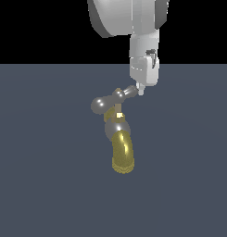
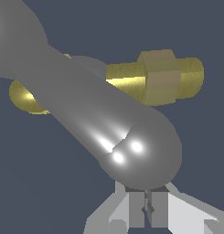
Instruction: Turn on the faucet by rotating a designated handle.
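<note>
The step in hand looks like the push on the handle [image 1: 109, 100] itself: in the exterior view the gripper [image 1: 140, 90] sits just right of centre in the upper half of the frame, its tip touching or all but touching the handle's end on the exterior view's right. In the wrist view the fingers [image 2: 136, 208] appear drawn together with only a thin seam between them, directly behind that bulbous end, so the pincer seems clenched on nothing and used as a pusher rather than a clamp. The next move, as I judge it, calls for a steady sideways sweep that carries the bar around its brass hub, keeping the tip on the rounded end so it does not slide off the smooth curve. The faucet [image 1: 120, 143] stands at the middle of the exterior frame on the dark floor [image 1: 40, 185]: a silvery round body, a thin brass stem above it, and a shiny gold spout curving downward. The handle is a glossy grey crossbar, tilted, with its larger-looking bulb toward the exterior view's left.
</note>
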{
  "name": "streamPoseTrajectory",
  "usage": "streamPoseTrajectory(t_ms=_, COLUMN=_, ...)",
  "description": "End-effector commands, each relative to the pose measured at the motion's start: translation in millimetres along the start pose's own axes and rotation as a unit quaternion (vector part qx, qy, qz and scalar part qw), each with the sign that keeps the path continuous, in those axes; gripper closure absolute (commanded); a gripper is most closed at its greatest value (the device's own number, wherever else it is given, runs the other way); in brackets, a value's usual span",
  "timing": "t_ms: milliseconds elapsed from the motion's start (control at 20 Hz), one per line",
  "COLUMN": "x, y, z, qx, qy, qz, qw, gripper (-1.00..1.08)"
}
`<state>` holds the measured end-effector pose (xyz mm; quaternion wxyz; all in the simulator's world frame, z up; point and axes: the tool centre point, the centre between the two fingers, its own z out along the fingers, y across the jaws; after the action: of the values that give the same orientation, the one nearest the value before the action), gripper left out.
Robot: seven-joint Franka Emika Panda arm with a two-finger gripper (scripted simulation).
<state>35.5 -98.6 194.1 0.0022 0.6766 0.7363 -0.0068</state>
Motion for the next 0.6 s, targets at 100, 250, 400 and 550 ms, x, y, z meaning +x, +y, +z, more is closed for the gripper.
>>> streamPoseTrajectory(t_ms=100, x=8.3, y=6.3, z=-0.1, qx=0.000, qy=0.001, qz=-0.004, qw=1.0000, gripper=1.08)
streamPoseTrajectory(t_ms=250, x=31.0, y=10.3, z=-0.7, qx=-0.001, qy=0.002, qz=-0.008, qw=1.0000, gripper=1.08)
streamPoseTrajectory(t_ms=400, x=54.3, y=14.2, z=-1.3, qx=-0.001, qy=0.003, qz=-0.012, qw=0.9999, gripper=1.08)
streamPoseTrajectory(t_ms=550, x=78.2, y=18.1, z=-2.0, qx=-0.002, qy=0.004, qz=-0.016, qw=0.9999, gripper=1.08)
